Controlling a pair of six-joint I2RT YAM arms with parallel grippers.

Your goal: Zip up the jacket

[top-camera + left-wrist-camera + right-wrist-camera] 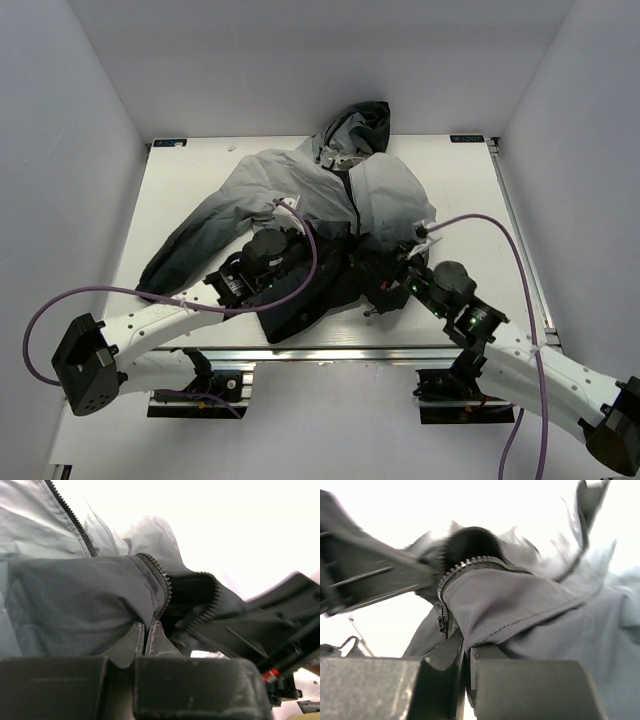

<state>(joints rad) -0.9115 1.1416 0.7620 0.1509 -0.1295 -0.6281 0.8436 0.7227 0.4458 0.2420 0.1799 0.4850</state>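
The jacket (300, 200) lies on the white table, hood at the back, light grey at the shoulders and black at the hem near me. My left gripper (300, 262) is shut on the dark hem fabric of its right front panel (90, 595), beside that panel's zipper teeth (162, 582). My right gripper (372, 272) is shut on the dark hem of the other front panel (520, 605), next to its zipper edge (442, 587) and a small slider (441, 622). Both hems are lifted a little and the two zipper edges are apart.
The table (470, 190) is walled by white panels on three sides. A metal rail (340, 351) runs along its near edge. Purple cables (300, 230) loop over the jacket from both arms. The jacket's right sleeve (175, 255) stretches toward the front left.
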